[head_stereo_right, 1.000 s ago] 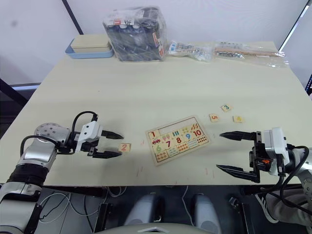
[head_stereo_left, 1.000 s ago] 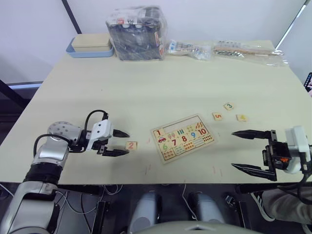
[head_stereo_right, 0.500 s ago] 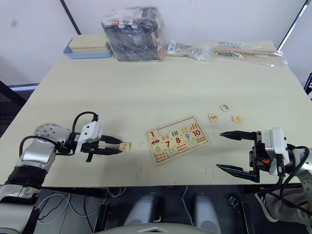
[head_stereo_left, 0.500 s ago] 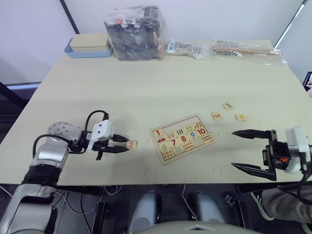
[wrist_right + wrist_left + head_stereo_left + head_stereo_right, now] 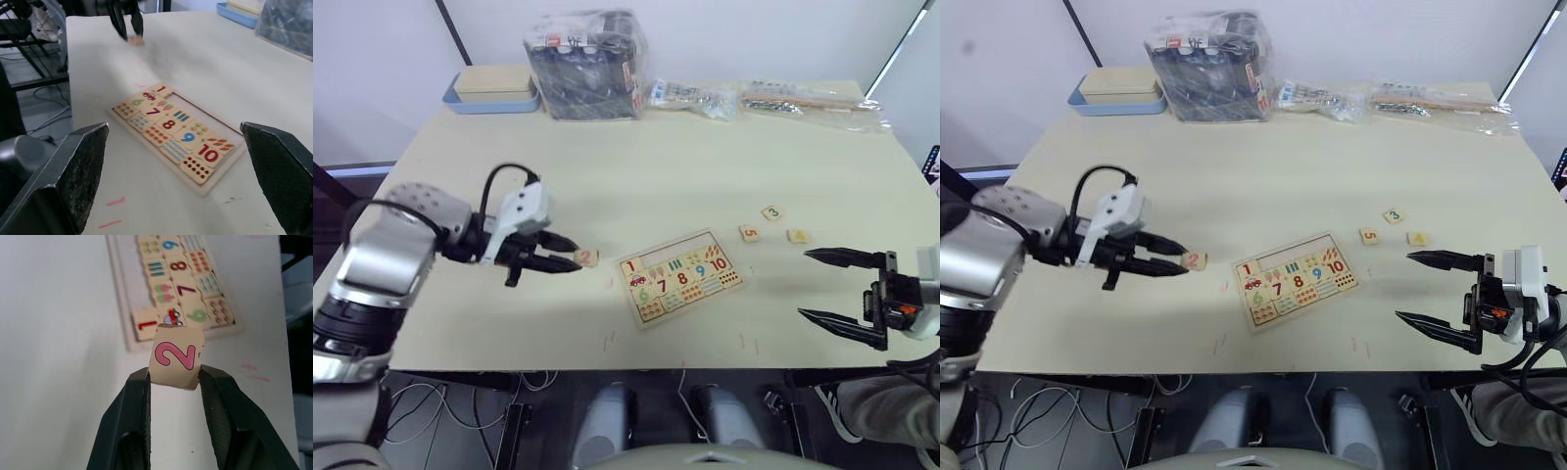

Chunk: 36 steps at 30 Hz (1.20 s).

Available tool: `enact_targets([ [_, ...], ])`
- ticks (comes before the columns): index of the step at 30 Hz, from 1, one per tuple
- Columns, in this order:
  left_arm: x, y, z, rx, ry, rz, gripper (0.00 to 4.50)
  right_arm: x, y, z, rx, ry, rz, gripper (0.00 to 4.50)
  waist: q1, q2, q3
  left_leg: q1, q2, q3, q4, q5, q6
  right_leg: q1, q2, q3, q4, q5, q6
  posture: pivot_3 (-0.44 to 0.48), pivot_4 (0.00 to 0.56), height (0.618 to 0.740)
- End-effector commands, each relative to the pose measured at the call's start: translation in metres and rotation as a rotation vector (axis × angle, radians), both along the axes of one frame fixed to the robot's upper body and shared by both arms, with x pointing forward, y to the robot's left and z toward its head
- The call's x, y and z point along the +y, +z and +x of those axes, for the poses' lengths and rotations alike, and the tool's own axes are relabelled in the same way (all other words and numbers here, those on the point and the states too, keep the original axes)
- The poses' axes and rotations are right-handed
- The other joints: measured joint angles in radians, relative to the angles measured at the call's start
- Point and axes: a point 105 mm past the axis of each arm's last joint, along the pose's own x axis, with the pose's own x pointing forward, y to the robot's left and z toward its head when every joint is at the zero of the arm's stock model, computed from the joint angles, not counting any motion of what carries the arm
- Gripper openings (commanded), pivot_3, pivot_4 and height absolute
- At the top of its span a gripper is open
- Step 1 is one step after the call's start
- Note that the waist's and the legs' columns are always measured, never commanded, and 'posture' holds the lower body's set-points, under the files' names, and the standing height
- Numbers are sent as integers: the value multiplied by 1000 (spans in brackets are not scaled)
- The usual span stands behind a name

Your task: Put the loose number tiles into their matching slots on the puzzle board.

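Note:
The puzzle board (image 5: 680, 278) lies flat near the table's front middle. A tile marked 1 sits at the left end of its top row, and the matching slots (image 5: 664, 258) beside it are bare. My left gripper (image 5: 576, 262) is shut on the tile marked 2 (image 5: 175, 357). It holds this tile just left of the board, a little above the table. Three loose number tiles lie right of the board: 5 (image 5: 750, 233), 3 (image 5: 771, 212) and 4 (image 5: 798, 236). My right gripper (image 5: 803, 284) hangs open at the front right, its fingers wide apart with nothing between them.
A blue tray with a beige box (image 5: 492, 90) stands at the back left. Beside it is a plastic bag of dark items (image 5: 585, 64). Clear packets (image 5: 803, 98) lie along the back right edge. The table's front edge (image 5: 607, 364) runs just below the right gripper.
My left gripper closed on the 2 tile, lifted it off the table and carried it right toward the board. The right gripper drifted slightly to the right and stayed open.

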Motion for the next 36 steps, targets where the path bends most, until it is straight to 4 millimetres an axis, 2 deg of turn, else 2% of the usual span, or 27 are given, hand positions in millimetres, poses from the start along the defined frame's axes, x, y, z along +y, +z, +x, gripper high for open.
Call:
enact_targets([
  [1,-4,3,-4,32,67,94,1005,3,8,-4,-45,6,5,4500,0,1,0,0,0,0,0,0,0,0,0,0,0,0,0,0,150,740],
  [4,-10,11,-3,64,107,121,1005,8,7,-5,-44,11,12,4500,-1,0,1,0,0,0,0,0,0,0,1,0,1,0,0,0,150,740],
  [6,-27,20,1,68,122,122,1005,4,7,-6,-45,7,18,4500,1,0,1,0,0,-1,0,0,0,0,2,1,1,0,1,0,150,740],
  [10,-36,31,6,85,157,128,1005,12,7,-5,-52,13,26,4500,1,0,1,-1,-2,-3,3,0,0,1,2,2,0,-1,2,0,150,740],
  [15,-59,34,15,60,172,186,1005,12,10,-5,-65,9,31,4500,0,-1,2,-1,-2,-3,3,0,0,0,3,3,1,-1,2,0,150,740],
  [24,-79,14,25,91,184,296,1005,17,10,-4,-79,-18,44,4500,0,0,1,-1,-2,-3,3,0,0,0,3,4,3,-1,2,0,150,740],
  [36,-101,-13,33,98,279,328,1005,23,5,-4,-86,-38,58,4500,1,0,2,-2,-2,-4,4,0,0,0,3,5,3,-1,2,0,150,740],
])
